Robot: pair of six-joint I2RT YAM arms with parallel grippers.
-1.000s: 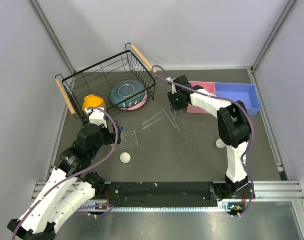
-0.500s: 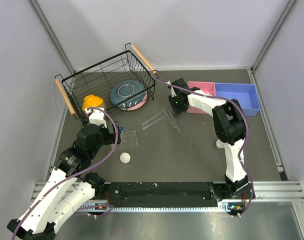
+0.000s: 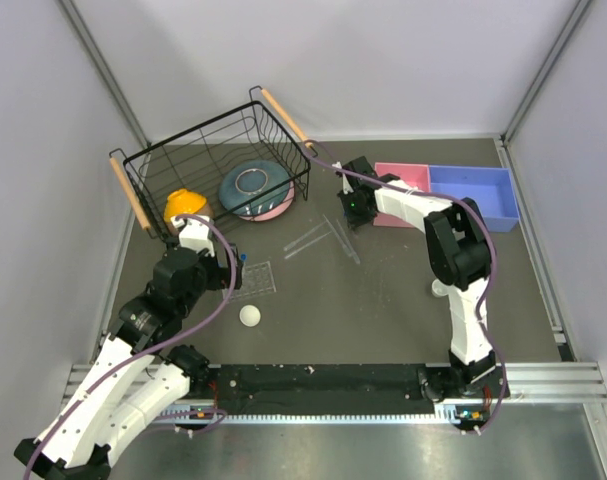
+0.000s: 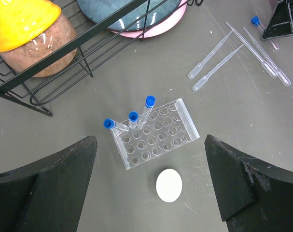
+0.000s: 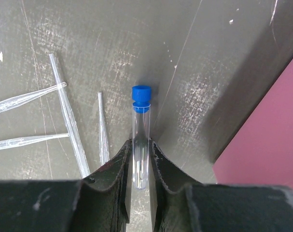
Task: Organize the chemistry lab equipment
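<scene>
1. Right gripper [image 5: 140, 162] pinching blue-capped tube [image 5: 141, 123], lying on table [image 3: 383, 300] toward far edge, beside pink tray [image 5: 269, 145].
2. Left gripper [image 4: 150, 145] spread wide above rack [image 4: 161, 144]; three capped tubes [image 4: 133, 117] inside.
3. Basket [image 3: 198, 150], far-left corner: orange bowl [image 3: 184, 203], teal-pink bowl [image 3: 255, 187].

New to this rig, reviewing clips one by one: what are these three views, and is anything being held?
Two robot arms stand bolted at the near edge of the table. The overhead picture looks down from behind them; the other two come from a camera on each wrist, so the dark shapes at the bottom are that arm's own fingers. The left gripper is open and empty above a clear rack holding three blue-capped tubes, a white cup beside it. Thin clear pipettes lie loose; bowls sit in the black wire basket. The right gripper is shut on a single blue-capped tube.
</scene>
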